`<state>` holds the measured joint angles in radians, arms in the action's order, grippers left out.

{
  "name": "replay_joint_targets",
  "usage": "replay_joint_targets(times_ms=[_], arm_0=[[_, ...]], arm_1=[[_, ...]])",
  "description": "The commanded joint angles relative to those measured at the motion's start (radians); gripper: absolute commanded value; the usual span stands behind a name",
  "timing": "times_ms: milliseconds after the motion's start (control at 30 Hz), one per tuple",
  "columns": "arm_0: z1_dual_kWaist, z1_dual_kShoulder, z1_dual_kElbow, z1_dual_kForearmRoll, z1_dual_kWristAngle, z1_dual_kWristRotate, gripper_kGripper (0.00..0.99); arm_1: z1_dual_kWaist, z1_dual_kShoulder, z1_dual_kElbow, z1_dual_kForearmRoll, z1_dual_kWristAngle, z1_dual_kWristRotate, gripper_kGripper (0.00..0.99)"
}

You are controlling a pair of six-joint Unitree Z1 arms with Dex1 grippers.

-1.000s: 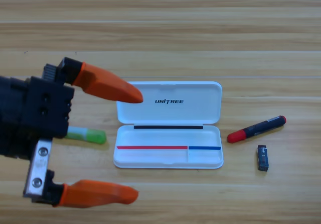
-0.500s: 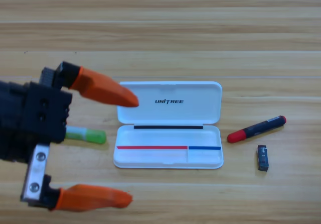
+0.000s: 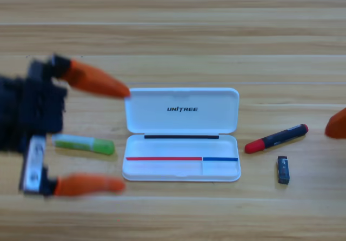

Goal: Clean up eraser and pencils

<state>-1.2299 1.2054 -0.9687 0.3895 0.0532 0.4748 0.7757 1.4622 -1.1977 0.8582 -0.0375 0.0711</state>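
Left of the open white plastic case (image 3: 181, 134), the left tool (image 3: 121, 138) hangs with orange jaws spread wide, the translucent light-green pencil (image 3: 84, 144) lying between them on the wooden surface (image 3: 173, 35). Right of the case lie the slim black red-ended pencil (image 3: 276, 138) and, just below it, the small dark rectangular eraser (image 3: 283, 169); only an orange tip of the right tool (image 3: 337, 125) shows beyond, so I cannot tell its state.

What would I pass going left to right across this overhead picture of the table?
Left tool, wide open → green pencil, lying between the tool's two orange tips → open white case → black and red pencil → eraser → orange tip of the right tool at the edge.
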Motion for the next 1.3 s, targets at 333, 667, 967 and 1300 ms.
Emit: replay_joint_targets(times_ms=[333,667,967,1300], arm_0=[[0.517,0.082,-0.151,0.203,0.085,0.531,0.965],[0.756,0.345,-0.328,0.393,-0.015,0.731,0.973],[0.791,0.5,-0.381,0.46,-0.032,0.763,0.979],[0.791,0.592,-0.404,0.526,-0.085,0.743,0.989]], arm_1=[[-0.021,0.432,-0.095,0.015,0.071,0.38,0.99],[-0.021,0.598,-0.149,0.012,0.037,0.495,0.945],[-0.021,0.675,-0.175,0.012,0.01,0.504,0.857],[-0.021,0.701,-0.175,0.009,0.036,0.496,0.65]])
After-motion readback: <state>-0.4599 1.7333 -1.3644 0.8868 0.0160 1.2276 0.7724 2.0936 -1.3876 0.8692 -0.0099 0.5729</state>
